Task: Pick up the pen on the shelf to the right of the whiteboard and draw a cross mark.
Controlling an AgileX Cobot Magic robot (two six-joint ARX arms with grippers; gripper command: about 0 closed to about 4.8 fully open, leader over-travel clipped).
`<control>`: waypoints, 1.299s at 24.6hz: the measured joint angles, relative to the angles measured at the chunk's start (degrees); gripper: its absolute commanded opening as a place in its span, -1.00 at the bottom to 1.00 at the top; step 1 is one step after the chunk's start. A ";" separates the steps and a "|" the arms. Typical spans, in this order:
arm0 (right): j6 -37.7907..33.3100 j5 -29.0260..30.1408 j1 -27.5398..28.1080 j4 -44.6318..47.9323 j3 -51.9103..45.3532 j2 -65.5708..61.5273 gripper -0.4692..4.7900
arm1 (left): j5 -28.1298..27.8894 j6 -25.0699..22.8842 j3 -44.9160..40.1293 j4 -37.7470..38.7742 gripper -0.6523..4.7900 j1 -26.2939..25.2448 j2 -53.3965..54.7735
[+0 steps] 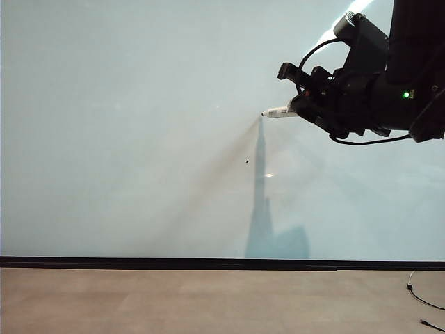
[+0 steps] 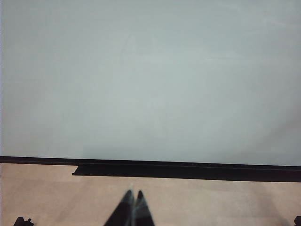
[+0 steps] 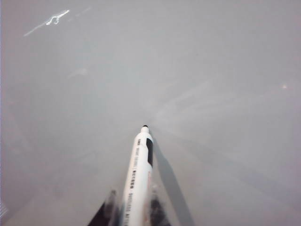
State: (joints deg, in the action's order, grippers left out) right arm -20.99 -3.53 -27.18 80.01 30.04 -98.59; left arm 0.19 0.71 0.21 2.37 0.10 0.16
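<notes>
Whiteboard: standing upright behind the desk, filling nearly all of the exterior view, with a dark strip along its lower edge. No cross mark is showing on it; only a tiny black speck is sitting below the pen tip, so the drawing appears not yet begun.

Right tool: reaching in from the upper right of the exterior view and pinching the pen by its rear barrel, leaving the writing end free to meet the board.

Pen: lying roughly level, its dark tip pointing at the board, at or very near the surface; contact cannot be confirmed. The right wrist view is showing the white barrel with dark printing between two fingers, detail the exterior view is missing.

Left tool: resting low over the desk, well apart from the pen, fingertips pressed together and holding nothing. Only the left wrist view is showing it.
</notes>
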 measured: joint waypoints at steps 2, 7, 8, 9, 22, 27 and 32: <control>-0.02 -0.66 0.00 0.00 0.00 0.00 -0.84 | 0.00 -0.02 0.00 0.00 -0.78 0.00 0.00; -0.02 -1.66 0.00 -0.02 0.00 0.00 -0.84 | 0.00 0.00 0.00 0.00 -0.78 0.00 0.00; -0.02 -1.68 0.00 -0.11 0.00 0.00 -0.84 | 0.00 0.00 0.00 0.00 -0.78 0.00 0.00; -0.02 -1.68 0.00 -0.22 0.00 0.00 -0.84 | 0.00 0.00 0.00 0.00 -0.78 0.00 0.00; -0.02 -1.73 0.26 -2.51 0.59 0.02 -0.84 | 0.00 -0.02 0.00 0.00 -0.78 0.00 0.00; 0.00 -3.41 0.22 -2.43 -0.07 0.02 -0.84 | 0.00 0.00 0.00 0.00 -0.78 0.00 0.00; 0.00 -7.69 0.24 -2.75 -2.32 0.02 -0.84 | 0.00 0.00 0.00 0.00 -0.78 0.00 0.00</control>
State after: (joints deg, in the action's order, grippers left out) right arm -20.99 -11.22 -26.94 77.25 27.73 -98.56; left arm 0.19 0.71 0.21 2.37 0.10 0.16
